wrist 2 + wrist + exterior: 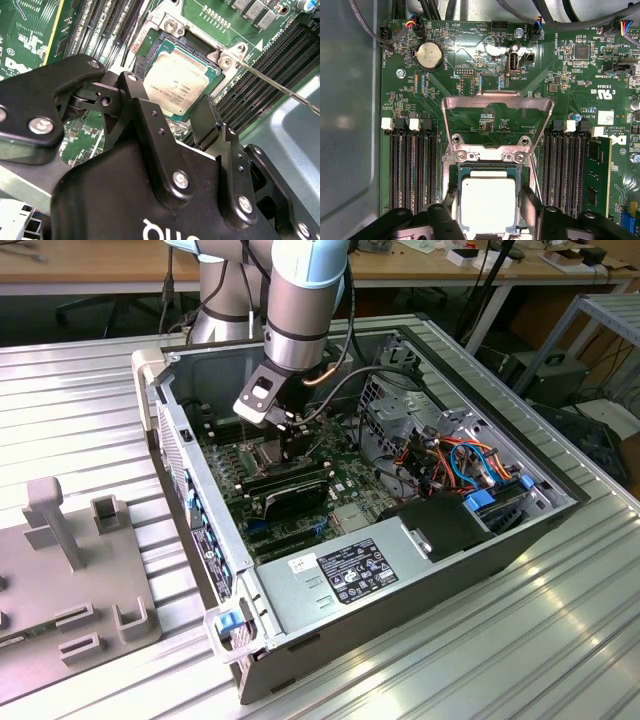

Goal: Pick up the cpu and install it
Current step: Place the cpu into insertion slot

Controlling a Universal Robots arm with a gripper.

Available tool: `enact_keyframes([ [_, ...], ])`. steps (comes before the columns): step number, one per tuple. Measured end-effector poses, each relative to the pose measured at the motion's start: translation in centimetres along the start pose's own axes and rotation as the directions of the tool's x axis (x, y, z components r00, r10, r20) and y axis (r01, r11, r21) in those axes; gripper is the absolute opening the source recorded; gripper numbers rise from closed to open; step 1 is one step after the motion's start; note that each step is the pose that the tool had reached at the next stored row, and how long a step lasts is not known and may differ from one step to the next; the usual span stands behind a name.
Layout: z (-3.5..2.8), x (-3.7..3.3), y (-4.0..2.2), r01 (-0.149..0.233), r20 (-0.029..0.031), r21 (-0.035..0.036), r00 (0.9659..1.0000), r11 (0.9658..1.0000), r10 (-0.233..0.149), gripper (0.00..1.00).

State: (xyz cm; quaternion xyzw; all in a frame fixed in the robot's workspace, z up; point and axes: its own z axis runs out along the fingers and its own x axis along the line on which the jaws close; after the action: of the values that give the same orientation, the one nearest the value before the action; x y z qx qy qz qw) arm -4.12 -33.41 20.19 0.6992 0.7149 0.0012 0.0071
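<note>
- The computer case (200, 500) lies on its side with the panel off, so that the motherboard (560, 80) is reached from straight above.
- In the exterior view the gripper (292, 452) is let down into the case at about 11 o'clock from its middle. A power supply (350, 570) sits at about 5 o'clock from the gripper.
- The cpu (488, 205) is found flat in the socket (454, 172), silver-grey top up and square with the socket's edges. It is judged to be seated, not carried.
- The hinged frame (470, 102) is folded back and stands clear of the chip. The thin retaining lever (280, 87) is swung out to one side. Both are judged to be left so in order that the socket stays open from above. The clamping step is not yet done.
- The claw is spread. Its fingers (205, 117) are set one on each side of the chip, just beside its edges. Whether the pads touch those edges cannot be told.
- The straddling pose is judged to suit a straight vertical path, with nothing pushed sideways across the socket.
- Empty memory slots (410, 170) flank the socket on both sides, and one memory module (597, 175) is fitted in the outer bank.
- A grey fixture (70, 570) rests on the table at about 8 o'clock from the case in the exterior view, well apart from the work.
</note>
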Motion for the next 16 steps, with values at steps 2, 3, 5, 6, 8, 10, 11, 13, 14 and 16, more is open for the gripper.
enact_keyframes([
  [2, 0.0, 0.0, 0.0, 0.0, -0.0001, 0.0, 1.0, 1.0, 0.0, 0.62],
  [3, 0.0, 0.0, 0.0, 0.0, -0.0001, 0.0, 1.0, 1.0, 0.0, 0.62],
  [5, 0.0, 0.0, -0.03, 0.0, -0.0002, -0.0001, 1.0, 1.0, 0.0, 0.62],
  [6, 0.01, 0.0, -0.07, 0.0, -0.0003, -0.0001, 1.0, 1.0, 0.0, 0.62],
  [8, 0.01, 0.03, -0.1, 0.0, 0.0, 0.0002, 1.0, 1.0, 0.0, 0.62],
  [10, 0.01, 0.1, -0.12, 0.0, -0.0001, 0.0, 1.0, 1.0, 0.0, 0.62],
  [11, 0.02, 0.13, -0.14, 0.0, -0.0001, 0.0, 1.0, 1.0, 0.0, 0.62],
  [13, 0.08, 0.24, -0.18, 0.0, -0.0001, 0.0, 1.0, 1.0, 0.0, 0.62],
  [14, 0.13, 0.27, -0.17, 0.001, -0.0002, 0.0, 1.0, 1.0, -0.001, 0.62],
  [16, 0.18, 0.28, -0.18, 0.0, 0.0001, 0.0002, 1.0, 1.0, 0.0, 0.62],
])
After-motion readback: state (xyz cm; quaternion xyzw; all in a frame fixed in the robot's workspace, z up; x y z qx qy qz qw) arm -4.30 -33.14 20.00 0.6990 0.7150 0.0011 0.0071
